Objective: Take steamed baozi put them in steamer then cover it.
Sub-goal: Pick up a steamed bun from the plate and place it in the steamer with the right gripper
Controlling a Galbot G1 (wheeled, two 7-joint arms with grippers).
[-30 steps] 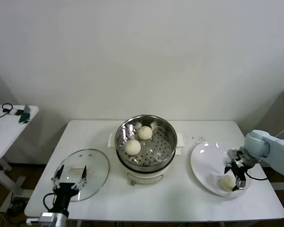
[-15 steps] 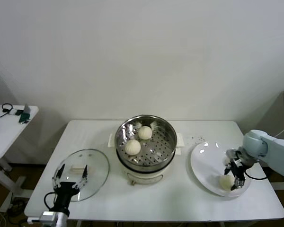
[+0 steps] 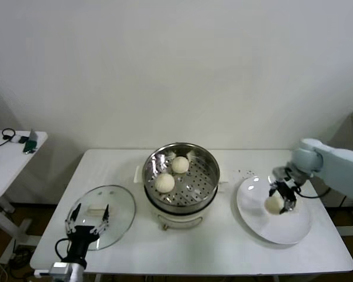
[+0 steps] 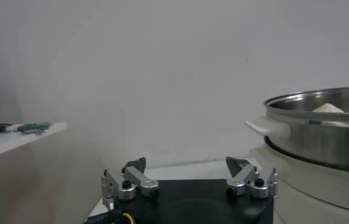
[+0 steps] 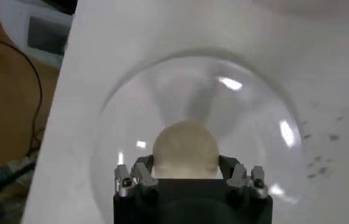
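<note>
The steel steamer stands mid-table and holds two baozi on its perforated tray. My right gripper is shut on a third baozi and holds it above the white plate. In the right wrist view the baozi sits between the fingers over the plate. The glass cover with its white handle lies flat at the table's left. My left gripper is open, parked over the cover's near edge. The left wrist view shows the steamer's rim.
A small side table with cables stands at far left. The table's near edge runs just in front of the cover and plate. Dark specks mark the tabletop between steamer and plate.
My right gripper has closed on the baozi on the plate, lifted it and carried it up and toward the steamer. The left arm has not moved.
</note>
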